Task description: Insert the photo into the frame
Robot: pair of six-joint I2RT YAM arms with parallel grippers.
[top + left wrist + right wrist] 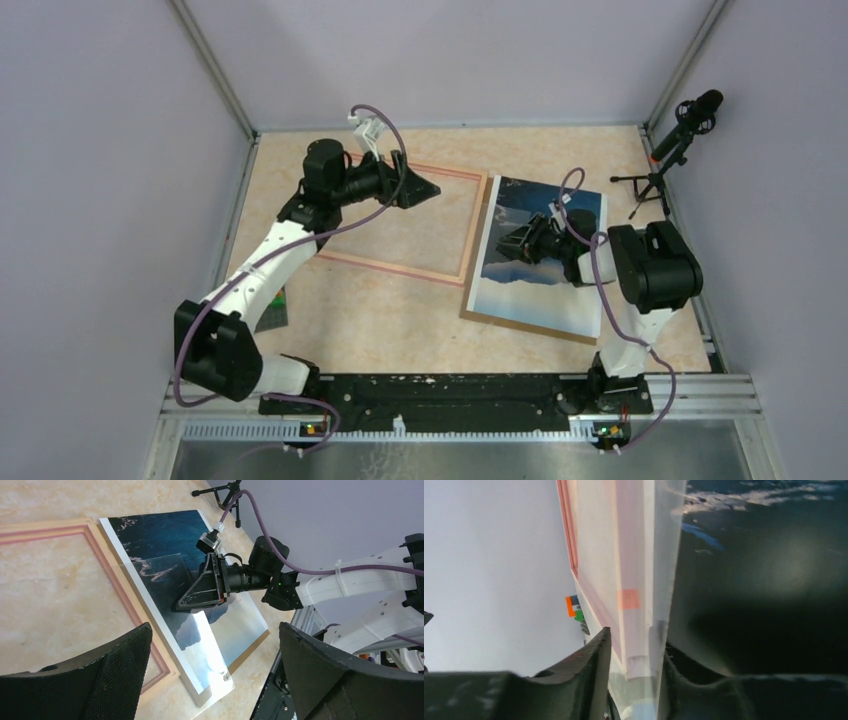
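Photo (532,300), flat on brown board (530,326) just beside the frame (471,235), seems light, thin and bendy, best taken at an edge; right gripper (181,605) pinches a clear sheet (165,567), left gripper (215,630) stands spread.

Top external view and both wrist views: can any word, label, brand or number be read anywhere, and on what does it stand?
No text can be read.
On the photo: only sky, clouds and a dark mountain; the frame is bare.
The orange and green tag in the right wrist view: too blurred to tell.
The small dark object: too small to tell.
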